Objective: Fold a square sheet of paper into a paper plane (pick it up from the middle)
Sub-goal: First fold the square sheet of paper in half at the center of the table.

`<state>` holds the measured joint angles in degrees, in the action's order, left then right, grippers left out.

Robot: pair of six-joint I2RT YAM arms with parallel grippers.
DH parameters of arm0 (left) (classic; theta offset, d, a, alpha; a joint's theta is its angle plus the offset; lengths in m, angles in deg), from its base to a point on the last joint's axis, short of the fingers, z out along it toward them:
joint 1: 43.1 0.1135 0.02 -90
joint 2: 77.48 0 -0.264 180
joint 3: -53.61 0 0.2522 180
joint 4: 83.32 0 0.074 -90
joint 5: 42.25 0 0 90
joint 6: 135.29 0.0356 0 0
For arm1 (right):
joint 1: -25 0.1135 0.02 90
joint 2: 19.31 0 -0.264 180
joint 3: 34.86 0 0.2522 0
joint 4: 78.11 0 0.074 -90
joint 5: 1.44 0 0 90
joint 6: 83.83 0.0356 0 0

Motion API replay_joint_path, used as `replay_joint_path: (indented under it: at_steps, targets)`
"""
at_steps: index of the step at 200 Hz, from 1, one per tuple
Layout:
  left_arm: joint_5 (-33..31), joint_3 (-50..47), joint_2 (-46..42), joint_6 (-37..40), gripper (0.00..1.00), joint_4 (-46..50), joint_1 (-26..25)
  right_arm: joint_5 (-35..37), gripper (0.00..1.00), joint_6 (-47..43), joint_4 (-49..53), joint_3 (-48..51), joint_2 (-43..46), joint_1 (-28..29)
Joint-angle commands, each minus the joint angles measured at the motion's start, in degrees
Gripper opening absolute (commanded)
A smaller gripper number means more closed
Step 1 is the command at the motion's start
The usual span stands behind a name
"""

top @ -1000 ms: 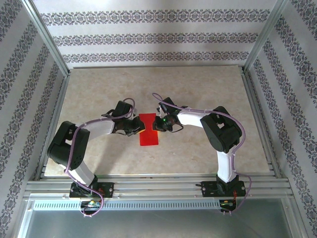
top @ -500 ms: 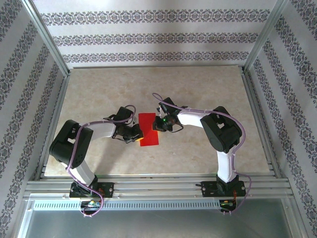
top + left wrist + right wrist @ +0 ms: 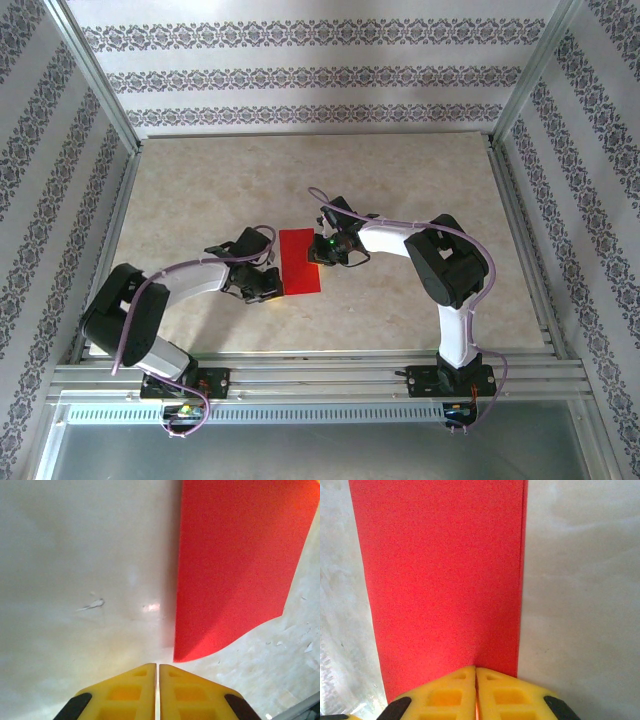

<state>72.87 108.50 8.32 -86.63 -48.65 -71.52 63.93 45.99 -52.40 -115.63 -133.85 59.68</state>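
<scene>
A red sheet of paper [image 3: 300, 260] is recorded lying on the table [image 3: 420, 180] between the two arms, near the middle of the surface. In the top external view it is seen as a narrow rectangle, longer than it is wide, with its long sides running away from the arm bases. The right gripper [image 3: 322, 250] is placed at the sheet's right long edge, in its upper half. In the right wrist view the yellow fingers [image 3: 440, 695] are seen pressed together, with their tips overlapping the near edge of the sheet. A thin red-orange line is noted in the seam between them, so the right gripper is judged to be closed on the sheet. A second layer of paper is visible as a fine line along the sheet's right edge in that view, which shows it to be folded. The left gripper [image 3: 270, 287] is found just beside the sheet's lower left corner. In the left wrist view its fingers [image 3: 125, 690] are shown closed against each other with nothing held, only a pale seam being seen between them. The nearest corner of the sheet is observed close to the fingertips but apart from them. The sheet's near edge is seen to curve slightly there, and a soft shadow is cast on the table along its left side.
</scene>
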Motion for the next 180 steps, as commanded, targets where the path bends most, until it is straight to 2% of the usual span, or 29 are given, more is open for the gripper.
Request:
replay_joint_path:
  at_steps: [1,30,77,138,161,180]
  targets:
    - [-2.46,2.42,-2.4,0.3,0.11,1.48,-0.36,10.21,0.11,0.27,14.69,5.03,-7.13,0.31]
    - [1.42,3.87,2.06,-3.23,0.11,-7.17,-0.49,9.97,0.11,0.31,14.53,4.91,-7.63,0.42]
    - [0.03,4.62,8.07,-2.34,0.1,-4.21,-1.61,9.8,0.11,0.68,14.07,5.42,-7.19,0.4]
    - [1.09,-4.71,-0.22,-1.56,0.1,-3.4,-2.42,9.78,0.11,0.79,13.89,5.46,-7.18,0.31]
    - [-4.98,-2.18,-4.8,1.7,0.1,3.26,-2.29,9.34,0.11,-0.08,14.17,4.86,-6.83,0.53]
    - [-7.07,0.73,-7.1,2.0,0.11,2.92,-1.03,8.16,0.13,-1.79,14.99,3.43,-4.99,0.71]
